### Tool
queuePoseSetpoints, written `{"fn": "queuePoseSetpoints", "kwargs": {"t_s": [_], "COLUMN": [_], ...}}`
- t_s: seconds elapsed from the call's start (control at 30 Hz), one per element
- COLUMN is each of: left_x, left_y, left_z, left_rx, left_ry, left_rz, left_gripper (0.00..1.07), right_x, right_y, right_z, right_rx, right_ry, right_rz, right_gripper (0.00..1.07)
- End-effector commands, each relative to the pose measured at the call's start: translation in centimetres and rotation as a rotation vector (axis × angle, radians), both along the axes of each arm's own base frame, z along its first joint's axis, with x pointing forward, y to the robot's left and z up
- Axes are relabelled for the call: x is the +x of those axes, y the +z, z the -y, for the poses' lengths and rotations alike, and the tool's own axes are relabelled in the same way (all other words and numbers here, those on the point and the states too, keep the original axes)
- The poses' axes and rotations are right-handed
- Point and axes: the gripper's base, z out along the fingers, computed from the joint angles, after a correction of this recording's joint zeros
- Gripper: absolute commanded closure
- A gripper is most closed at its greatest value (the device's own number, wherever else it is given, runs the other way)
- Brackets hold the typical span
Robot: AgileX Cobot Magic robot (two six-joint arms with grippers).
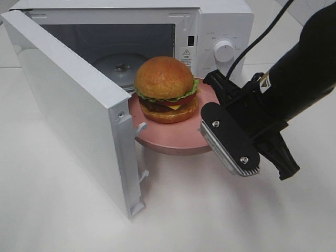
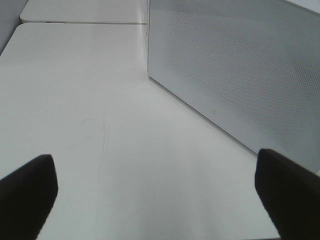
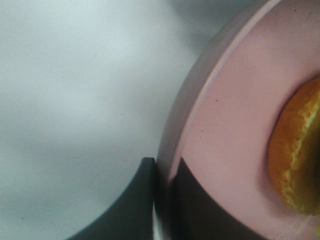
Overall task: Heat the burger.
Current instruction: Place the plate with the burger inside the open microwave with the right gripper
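With right tool (image 1: 209,102) clamped on the right rim of the round pink plate (image 1: 173,137), holds that plate at the mouth of the white microwave oven (image 1: 220,21): still outside, above the white bench (image 1: 236,220). Carries the burger (image 1: 167,89) (glossy golden-brown bun, green lettuce, yellow cheese, dark patty) upright on the plate's far half.

Grips one edge only, so risks a sag or twist of the plate and a slide of the burger toward the free left side. Passes close to the latch hooks (image 1: 140,127) of the open white door (image 1: 68,100); could snag there if pushed askew. Could jolt the burger over if dropped from too high onto the grey turntable (image 1: 118,68).

Has left tool (image 2: 157,200) spread apart, gripping nothing, above bare bench beside the door.
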Motion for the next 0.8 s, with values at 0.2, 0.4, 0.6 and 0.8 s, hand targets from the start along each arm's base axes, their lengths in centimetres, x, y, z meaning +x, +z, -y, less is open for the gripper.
{"fn": "queuePoseSetpoints", "kwargs": {"t_s": [0.2, 0.4, 0.6, 0.8], "left_x": [-0.2, -0.2, -0.2, -0.2], "left_y": [0.0, 0.0, 0.0, 0.0], "left_z": [0.0, 0.0, 0.0, 0.0], "left_rx": [-0.007, -0.007, -0.007, -0.007], "left_ry": [-0.001, -0.001, -0.001, -0.001], "left_rz": [0.019, 0.019, 0.019, 0.019], "left_gripper": [0.07, 0.07, 0.07, 0.07], "right_x": [2.5, 3.4, 4.6, 5.7], "right_y": [0.8, 0.9, 1.3, 1.8], "right_z": [-2.0, -2.7, -3.6, -4.4], "right_rx": [0.057, 0.050, 0.048, 0.049], "right_ry": [0.000, 0.003, 0.006, 0.008], "right_rz": [0.047, 0.035, 0.026, 0.016], "right_gripper": [1.07, 1.07, 1.07, 1.07]}}
